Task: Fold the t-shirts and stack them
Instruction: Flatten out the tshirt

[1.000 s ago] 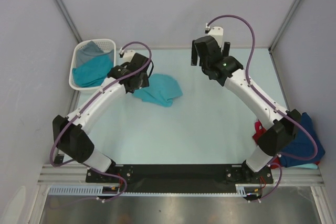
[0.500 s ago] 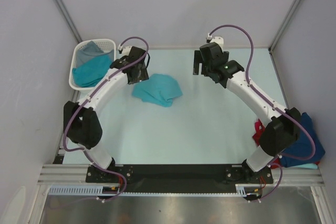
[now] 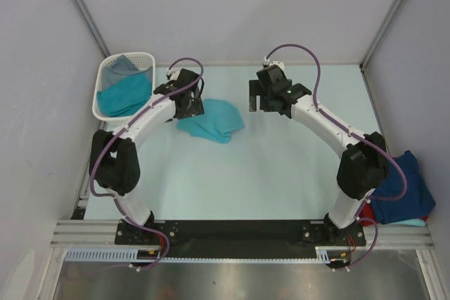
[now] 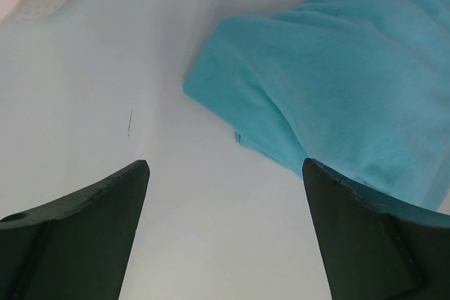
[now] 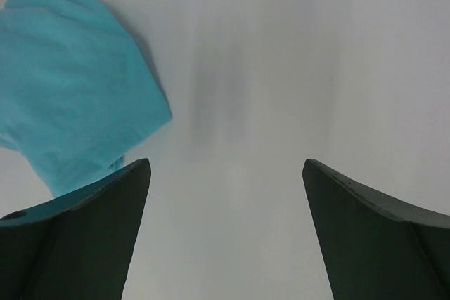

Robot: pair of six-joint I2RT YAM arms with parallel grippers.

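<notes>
Teal t-shirt lies crumpled on the table, right of the white basket. The left gripper hovers over its left edge, jaws wide apart and empty. The right gripper, also spread and empty, has swung left toward the shirt since a second ago.

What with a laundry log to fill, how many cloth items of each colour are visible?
Teal: 3 (loose teal shirt, second teal shirt in the white basket, light teal one at the bottom of the stack on the right)
Grey: 1 (grey shirt, also in the basket)
Navy: 1 (navy shirt)
Red: 1 (red shirt, mostly hidden)
Total: 6
</notes>
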